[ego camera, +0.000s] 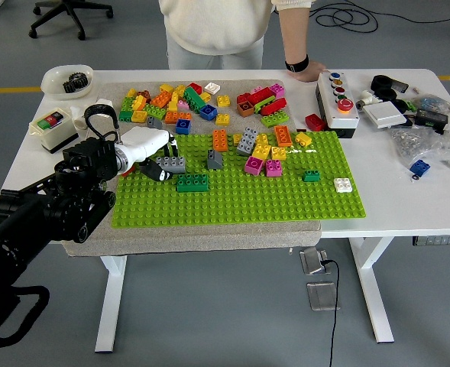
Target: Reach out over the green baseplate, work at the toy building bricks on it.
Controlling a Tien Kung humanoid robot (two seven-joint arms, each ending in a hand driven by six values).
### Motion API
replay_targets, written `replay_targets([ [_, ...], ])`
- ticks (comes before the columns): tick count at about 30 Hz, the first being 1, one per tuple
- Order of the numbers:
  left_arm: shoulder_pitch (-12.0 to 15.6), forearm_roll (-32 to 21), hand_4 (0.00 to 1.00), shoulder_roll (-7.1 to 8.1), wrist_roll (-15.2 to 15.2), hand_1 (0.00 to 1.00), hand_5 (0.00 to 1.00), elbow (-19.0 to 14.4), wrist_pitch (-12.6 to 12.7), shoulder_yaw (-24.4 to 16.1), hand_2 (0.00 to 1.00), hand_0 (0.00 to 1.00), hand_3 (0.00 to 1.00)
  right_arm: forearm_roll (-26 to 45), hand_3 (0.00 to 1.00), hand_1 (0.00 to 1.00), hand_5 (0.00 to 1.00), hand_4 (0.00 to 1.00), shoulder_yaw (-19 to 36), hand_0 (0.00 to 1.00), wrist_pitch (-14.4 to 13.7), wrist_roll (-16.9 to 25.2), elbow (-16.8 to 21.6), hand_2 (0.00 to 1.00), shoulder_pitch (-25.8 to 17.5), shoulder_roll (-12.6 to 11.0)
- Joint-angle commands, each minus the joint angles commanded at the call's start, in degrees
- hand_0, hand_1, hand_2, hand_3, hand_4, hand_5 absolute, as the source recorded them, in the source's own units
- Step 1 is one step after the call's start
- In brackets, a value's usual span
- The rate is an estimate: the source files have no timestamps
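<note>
The green baseplate lies on a grey mat in the middle of the table. My left hand, white with black fingertips, reaches in over its left end. Its fingers curl down onto a grey brick, thumb at the brick's near left corner, and the brick rests on the plate. Just in front lies a dark green brick. Further right sit a grey sloped brick, an orange brick, magenta bricks, a small green brick and a white brick.
Loose bricks are heaped behind the plate. A person stands at the far side with one hand resting on the table. A button box is at the right, a switch box and a white bowl at the left.
</note>
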Motion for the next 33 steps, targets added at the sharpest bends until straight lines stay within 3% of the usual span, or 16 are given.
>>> replay_targets([
  [4, -0.1, -0.2, 0.592, -0.02, 0.0, 0.647, 0.091, 0.0, 0.3, 0.2, 0.554, 0.649, 0.549, 0.1, 0.635, 0.640, 0.514, 0.815, 0.0, 0.743, 0.0, 0.0, 0.0, 0.683, 0.0, 0.0],
  [5, -0.2, -0.2, 0.535, -0.02, 0.0, 0.598, 0.077, 0.0, 0.3, 0.2, 0.543, 0.621, 0.543, 0.1, 0.634, 0.640, 0.515, 0.815, 0.0, 0.743, 0.0, 0.0, 0.0, 0.683, 0.0, 0.0],
  [14, -0.2, -0.8, 0.554, -0.21, -0.1, 0.580, 0.059, 0.4, 0.9, 1.1, 0.539, 0.606, 0.546, 0.3, 0.634, 0.640, 0.515, 0.815, 0.1, 0.743, -0.1, 0.0, 0.0, 0.683, 0.1, 0.0],
  [16, -0.1, 0.0, 0.554, -0.15, -0.1, 0.580, 0.059, 0.0, 0.8, 0.2, 0.539, 0.606, 0.546, 0.3, 0.634, 0.640, 0.515, 0.815, 0.2, 0.743, -0.1, 0.0, 0.0, 0.683, 0.0, 0.0],
  [17, -0.1, 0.3, 0.607, -0.11, 0.0, 0.562, 0.013, -0.3, 0.8, -0.2, 0.535, 0.596, 0.551, 0.3, 0.635, 0.640, 0.515, 0.816, 0.3, 0.743, -0.1, 0.0, 0.0, 0.683, 0.0, 0.0],
  [29, 0.6, 4.3, 0.626, 0.16, 0.8, 0.556, 0.005, -3.2, 0.3, -5.2, 0.536, 0.593, 0.555, 0.5, 0.636, 0.640, 0.515, 0.817, 0.5, 0.743, -0.3, 0.1, 0.0, 0.683, -0.2, 0.0],
  [33, 1.3, 6.7, 0.626, 0.71, 1.5, 0.556, 0.005, -6.4, -0.5, -8.1, 0.536, 0.593, 0.555, 0.6, 0.636, 0.640, 0.515, 0.817, 0.9, 0.743, -0.3, 0.0, 0.0, 0.683, -0.4, 0.0],
])
